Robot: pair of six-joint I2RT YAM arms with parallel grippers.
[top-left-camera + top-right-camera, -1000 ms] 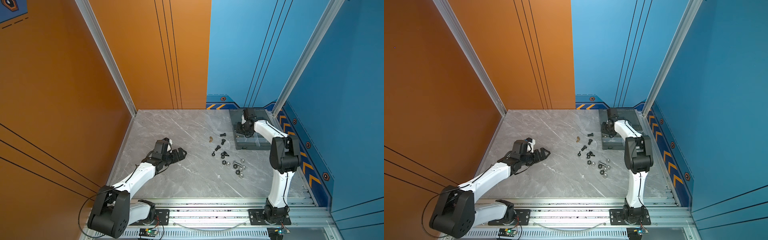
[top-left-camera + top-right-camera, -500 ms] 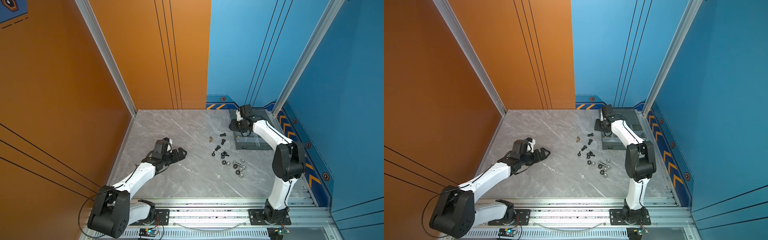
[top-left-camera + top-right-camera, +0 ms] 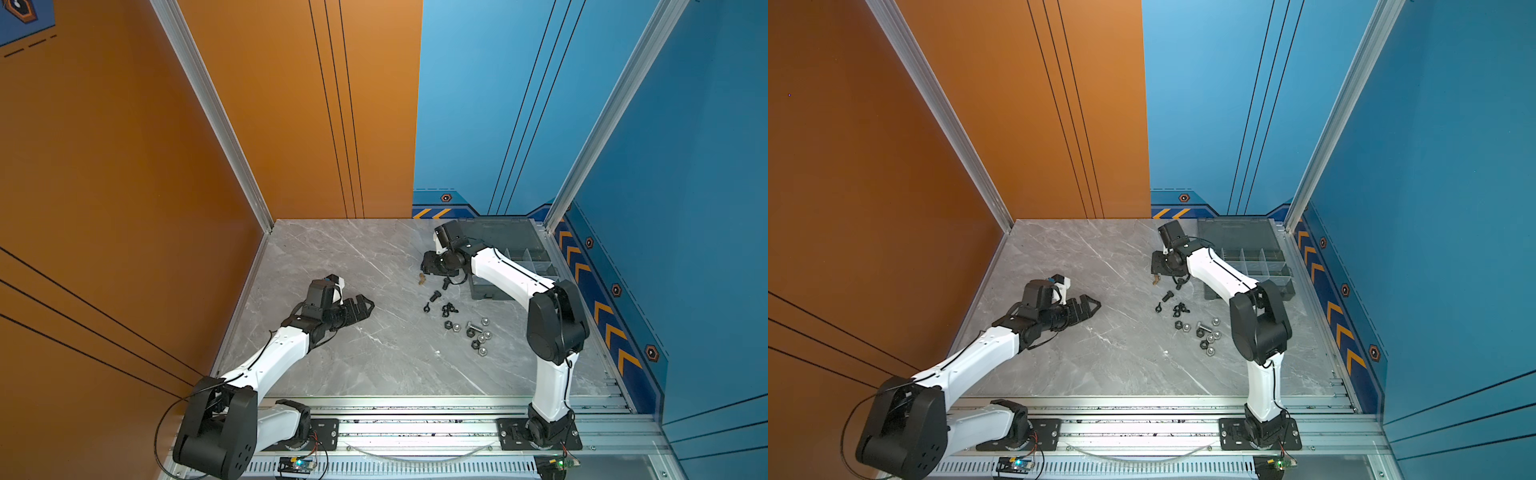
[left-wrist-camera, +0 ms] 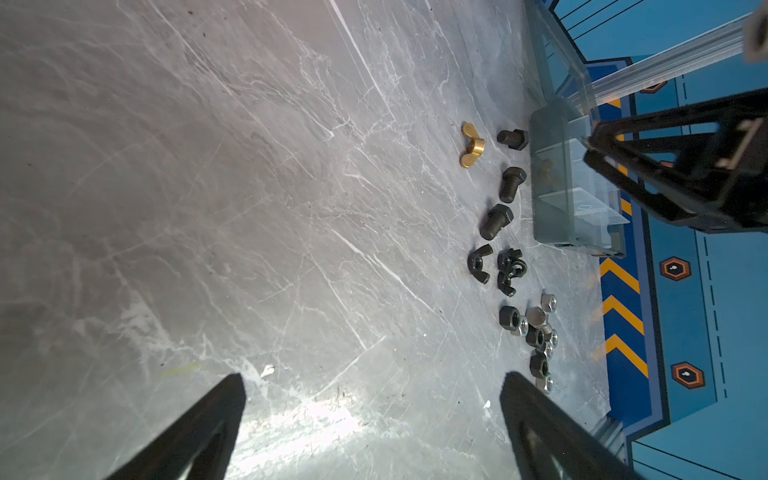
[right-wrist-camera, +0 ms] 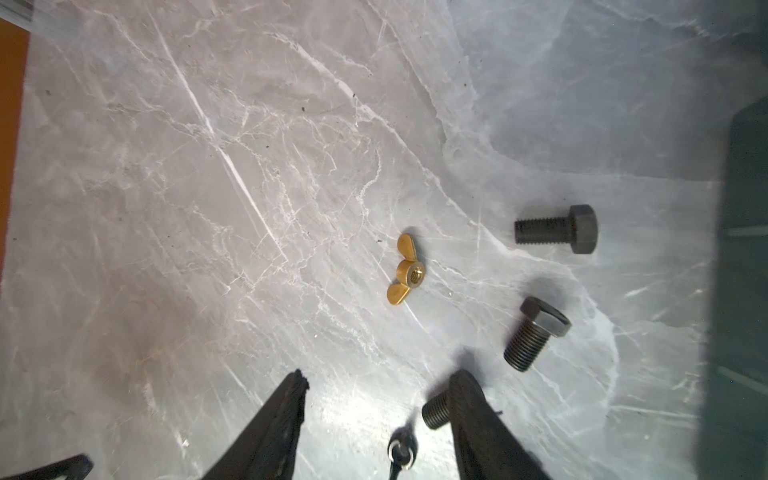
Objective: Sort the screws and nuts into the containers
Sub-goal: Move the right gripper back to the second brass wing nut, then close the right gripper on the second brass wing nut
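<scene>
Grey marble bench (image 3: 332, 257), orange and blue walls behind.

- **9 o'clock:** left gripper (image 3: 362, 307) lies idle, jaws wide, empty.
- **Centre-right scatter:**
  - one brass wing nut (image 5: 405, 270)
  - three black screws (image 4: 513, 183)
  - three black wing nuts (image 4: 480, 262)
  - one silver screw (image 3: 473, 328)
  - roughly eight hex nuts (image 3: 482, 338)
- **Right gripper** (image 5: 382, 380): partly spread, empty, at the brass nut's 1 o'clock. This is probably the next pick. It should centre, pinch across the wings and avoid neighbouring screws.
- **2 o'clock:** organizer box (image 3: 482, 289), lid open.
</scene>
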